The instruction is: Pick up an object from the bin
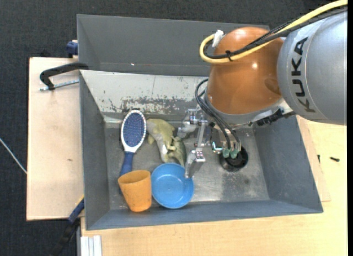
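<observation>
Grey metal bin (281, 166), noted from front wall back.

Nearest, in the front left corner: orange cup (135, 190), on its side, mouth toward the back wall. Touching it on the right: blue bowl (172, 187), round, mouth up.

Just behind the bowl's far right rim: gripper (194, 158), metal, low over the bin floor, roughly mid-bin (spread or pressed together, cannot tell from here; contact with the rim likewise unclear). Closest thing to it: the blue bowl, at the front of the bin, left of centre.

Left of the gripper, just beside it: pale yellow lumpy thing (162, 134), kind not clear. Further left: blue hairbrush (133, 131), oval head toward the back wall, handle pointing down to the cup. Right of the gripper: small black round thing (234, 161) on the floor.

Above all that: orange cover (242, 73) on the wrist, yellow cable (220, 42) looped over it. On the grey arm (325, 84), black lettering "KUKA", turned sideways.
</observation>
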You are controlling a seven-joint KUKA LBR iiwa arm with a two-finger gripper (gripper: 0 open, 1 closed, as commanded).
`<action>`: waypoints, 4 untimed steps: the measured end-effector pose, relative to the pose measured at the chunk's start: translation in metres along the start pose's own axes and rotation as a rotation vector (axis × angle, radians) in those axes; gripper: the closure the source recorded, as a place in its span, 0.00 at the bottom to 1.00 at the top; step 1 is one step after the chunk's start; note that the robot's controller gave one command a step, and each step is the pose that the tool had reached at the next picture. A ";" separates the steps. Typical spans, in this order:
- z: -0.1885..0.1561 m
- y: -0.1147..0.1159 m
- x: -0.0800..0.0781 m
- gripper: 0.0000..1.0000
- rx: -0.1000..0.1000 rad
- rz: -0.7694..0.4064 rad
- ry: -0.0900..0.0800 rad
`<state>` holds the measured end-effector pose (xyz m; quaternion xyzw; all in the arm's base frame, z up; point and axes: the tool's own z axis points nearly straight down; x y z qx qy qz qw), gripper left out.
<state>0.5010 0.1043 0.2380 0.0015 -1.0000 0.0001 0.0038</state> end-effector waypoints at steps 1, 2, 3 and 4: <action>0.099 -0.036 -0.030 0.00 0.001 -0.130 -0.002; 0.162 -0.009 -0.083 0.00 -0.004 -0.202 -0.021; 0.157 -0.011 -0.085 1.00 -0.003 -0.198 -0.026; 0.029 -0.038 -0.095 1.00 0.001 -0.288 -0.023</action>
